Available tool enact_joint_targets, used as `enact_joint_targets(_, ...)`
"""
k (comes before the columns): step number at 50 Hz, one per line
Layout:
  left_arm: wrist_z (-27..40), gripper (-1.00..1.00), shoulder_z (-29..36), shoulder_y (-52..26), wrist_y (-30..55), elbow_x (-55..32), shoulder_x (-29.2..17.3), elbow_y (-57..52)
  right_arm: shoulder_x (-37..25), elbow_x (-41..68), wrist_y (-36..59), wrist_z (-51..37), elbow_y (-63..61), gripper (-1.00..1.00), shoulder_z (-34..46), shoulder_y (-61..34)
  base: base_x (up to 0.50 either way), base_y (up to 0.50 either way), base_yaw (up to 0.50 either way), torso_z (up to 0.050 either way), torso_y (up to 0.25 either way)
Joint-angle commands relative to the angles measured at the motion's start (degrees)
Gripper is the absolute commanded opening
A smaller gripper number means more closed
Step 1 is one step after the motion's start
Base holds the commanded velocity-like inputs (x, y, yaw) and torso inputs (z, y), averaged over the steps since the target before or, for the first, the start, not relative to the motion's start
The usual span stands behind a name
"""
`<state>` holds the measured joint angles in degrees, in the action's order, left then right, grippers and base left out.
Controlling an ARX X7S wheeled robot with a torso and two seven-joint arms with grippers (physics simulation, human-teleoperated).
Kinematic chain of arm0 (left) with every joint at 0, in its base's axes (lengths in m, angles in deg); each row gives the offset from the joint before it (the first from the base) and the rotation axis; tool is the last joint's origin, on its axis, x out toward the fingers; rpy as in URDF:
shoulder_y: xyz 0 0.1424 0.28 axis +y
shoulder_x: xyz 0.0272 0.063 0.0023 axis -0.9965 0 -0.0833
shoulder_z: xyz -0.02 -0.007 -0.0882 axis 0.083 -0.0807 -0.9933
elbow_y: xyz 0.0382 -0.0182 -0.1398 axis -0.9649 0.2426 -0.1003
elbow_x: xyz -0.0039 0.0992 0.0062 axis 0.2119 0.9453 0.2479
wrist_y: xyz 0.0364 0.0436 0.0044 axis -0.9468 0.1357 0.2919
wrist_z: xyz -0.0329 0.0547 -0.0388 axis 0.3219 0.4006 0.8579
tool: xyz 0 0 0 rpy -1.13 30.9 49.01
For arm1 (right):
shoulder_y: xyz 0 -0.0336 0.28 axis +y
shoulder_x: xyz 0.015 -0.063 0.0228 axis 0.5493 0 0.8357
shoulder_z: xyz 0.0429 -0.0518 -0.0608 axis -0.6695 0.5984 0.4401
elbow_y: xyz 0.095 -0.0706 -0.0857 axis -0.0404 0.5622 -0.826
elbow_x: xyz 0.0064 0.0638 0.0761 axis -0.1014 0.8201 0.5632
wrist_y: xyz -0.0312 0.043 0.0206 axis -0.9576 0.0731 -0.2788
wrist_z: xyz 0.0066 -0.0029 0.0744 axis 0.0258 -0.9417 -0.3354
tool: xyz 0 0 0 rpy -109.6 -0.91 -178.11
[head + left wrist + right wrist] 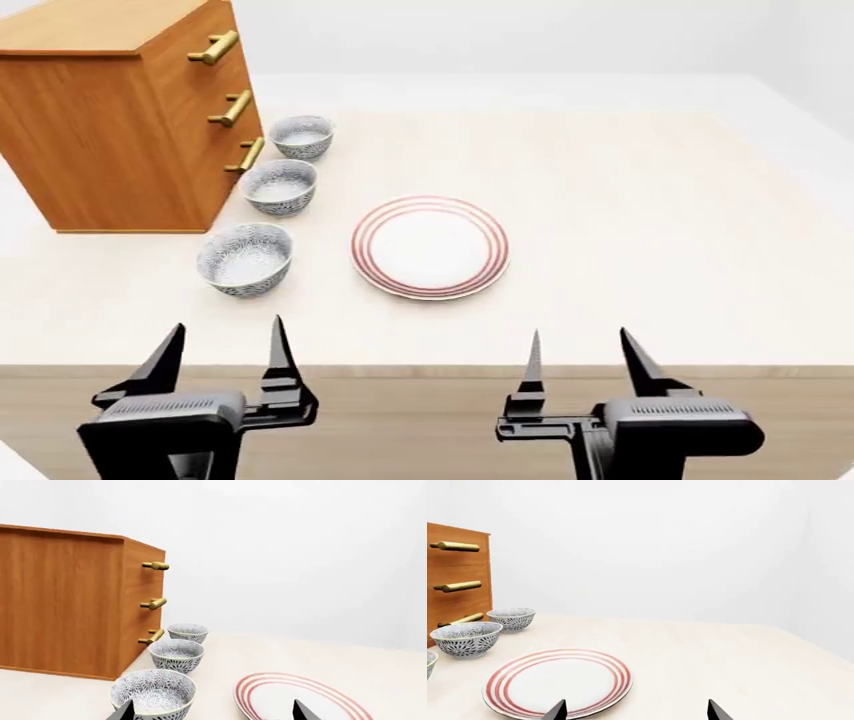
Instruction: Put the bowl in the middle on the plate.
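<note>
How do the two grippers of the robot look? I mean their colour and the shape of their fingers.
Both the left gripper and the right gripper are black. Each has two thin, flat fingers that taper to sharp points, mounted on a boxy black body with a ribbed grey strip on top. No cables or markings are visible.

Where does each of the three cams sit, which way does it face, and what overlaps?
Head view: above and behind the table edge, looking forward and down at three bowls, the middle bowl, the plate and the wooden cabinet; left gripper and right gripper show, both open.
Left wrist view: low, near the table, facing the bowl row beside the cabinet; only fingertips show.
Right wrist view: low, facing across the plate toward the bowls; only fingertips show.
Shared: all three see the plate and the middle bowl.
</note>
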<state>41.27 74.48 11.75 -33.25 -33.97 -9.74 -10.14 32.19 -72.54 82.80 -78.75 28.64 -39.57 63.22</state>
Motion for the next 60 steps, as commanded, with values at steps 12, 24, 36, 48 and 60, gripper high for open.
enact_joint_targets(12,2.07,1.0,-0.17,2.04,1.35,-3.04,-2.48,-6.86,-1.96,1.03,2.27,-1.91,-5.35,1.0,2.07,1.08,0.03,0.5,0.0,0.0,0.0)
enact_joint_targets(24,2.86,1.0,0.49,2.09,0.82,-2.98,-3.21,-6.62,-2.98,1.49,1.64,-2.49,-5.61,1.0,3.02,1.15,0.22,0.5,0.0,0.0,0.0)
enact_joint_targets(36,3.58,1.0,1.17,2.21,0.43,-3.02,-3.79,-6.47,-3.74,2.07,1.68,-3.2,-5.7,1.0,3.43,1.11,0.26,0.5,0.0,0.0,0.0)
enact_joint_targets(48,4.26,1.0,1.49,2.11,0.08,-3.38,-4.32,-6.25,-4.17,4.77,-1.6,-3.14,-5.49,1.0,3.09,1.56,0.3,0.45,0.0,0.0,0.0)
enact_joint_targets(60,4.62,1.0,2.18,2.25,-0.48,-3.28,-4.94,-5.92,-4.66,5.48,-2.68,-3.49,-5.1,1.0,3.66,1.49,0.5,0.0,0.0,0.0,0.0)
